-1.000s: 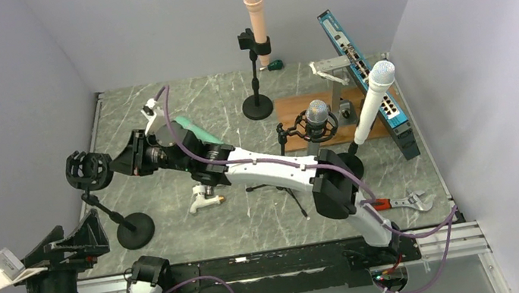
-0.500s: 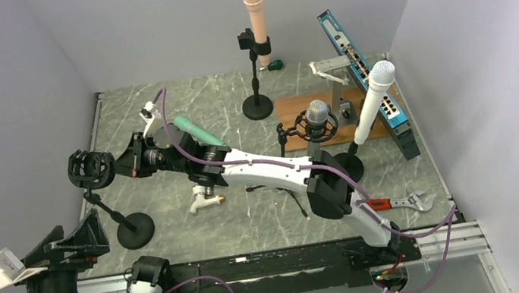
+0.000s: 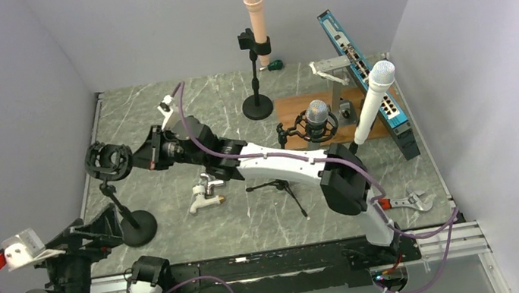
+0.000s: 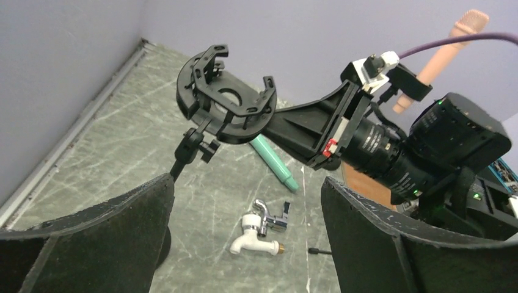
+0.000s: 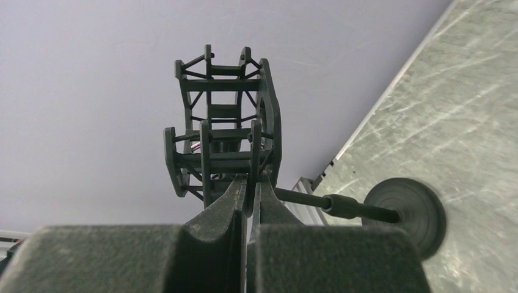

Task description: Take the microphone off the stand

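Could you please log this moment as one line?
right end effector: shut on shock mount | left end effector: open | teal microphone: lying on table

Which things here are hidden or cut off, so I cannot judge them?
Top view: the teal microphone is hidden under the right arm; only the left wrist view shows it.
Left wrist view: the stand base is mostly behind a finger of the left gripper.
Right wrist view: the right gripper covers where it meets the shock mount.
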`<move>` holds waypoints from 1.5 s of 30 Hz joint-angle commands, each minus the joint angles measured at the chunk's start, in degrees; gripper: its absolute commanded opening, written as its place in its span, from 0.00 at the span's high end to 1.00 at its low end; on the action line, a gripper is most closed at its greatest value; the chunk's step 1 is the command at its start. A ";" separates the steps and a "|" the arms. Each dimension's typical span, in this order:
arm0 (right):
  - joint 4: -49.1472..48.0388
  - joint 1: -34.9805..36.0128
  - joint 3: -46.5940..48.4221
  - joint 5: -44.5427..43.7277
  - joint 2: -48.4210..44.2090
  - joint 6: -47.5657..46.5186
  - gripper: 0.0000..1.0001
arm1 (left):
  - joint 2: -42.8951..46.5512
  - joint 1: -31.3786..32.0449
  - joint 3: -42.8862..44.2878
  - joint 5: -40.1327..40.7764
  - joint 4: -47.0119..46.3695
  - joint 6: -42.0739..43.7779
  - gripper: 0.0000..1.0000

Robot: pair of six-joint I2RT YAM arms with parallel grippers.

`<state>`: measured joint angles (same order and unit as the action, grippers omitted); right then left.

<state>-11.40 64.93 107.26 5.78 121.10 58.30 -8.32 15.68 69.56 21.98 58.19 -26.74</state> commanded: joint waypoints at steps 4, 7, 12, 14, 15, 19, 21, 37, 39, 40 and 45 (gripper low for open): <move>-5.67 -2.98 -6.96 0.62 -8.79 -1.14 1.00 | -0.08 0.07 -3.92 -5.35 -1.58 -4.10 0.08; -5.28 -3.78 -7.08 1.08 -9.47 -2.20 1.00 | -0.62 0.03 -4.99 -6.57 -2.49 -4.66 0.08; -6.18 -5.42 -9.02 3.86 -10.11 -0.90 1.00 | -1.97 0.03 -6.23 -8.38 -3.52 -4.95 0.07; -6.60 -6.08 -10.40 5.06 -10.80 -0.43 1.00 | -2.51 0.03 -6.79 -9.46 -4.02 -4.01 0.05; -6.77 -6.40 -11.13 5.64 -11.14 -0.58 1.00 | -3.11 0.05 -6.90 -10.21 -4.71 -2.41 0.03; -4.81 -7.31 -12.29 7.14 -12.21 -3.28 1.00 | -9.64 0.05 -3.15 -11.56 -1.93 2.71 0.01; -4.22 -7.78 -12.57 7.76 -12.68 -4.83 1.00 | -13.50 -0.02 -1.20 -12.55 -0.88 3.67 0.01; -1.99 -12.51 -9.65 21.55 -11.36 -7.64 1.00 | -22.69 0.05 6.11 -3.99 -10.46 6.04 0.00; -0.15 -12.78 -8.67 21.44 -11.34 -9.42 1.00 | -24.50 0.05 7.94 -2.67 -11.35 6.99 0.01; 0.87 -12.94 -7.63 21.68 -11.07 -10.28 1.00 | -25.74 0.05 8.96 -2.32 -11.69 7.43 0.01; 5.17 -13.66 -2.81 25.23 -8.64 -12.08 1.00 | -31.16 0.01 10.91 -0.70 -13.84 8.32 0.01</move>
<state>-7.75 52.38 98.85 27.59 112.14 50.02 -35.77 15.68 78.70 18.35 48.51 -20.40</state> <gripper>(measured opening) 0.029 0.994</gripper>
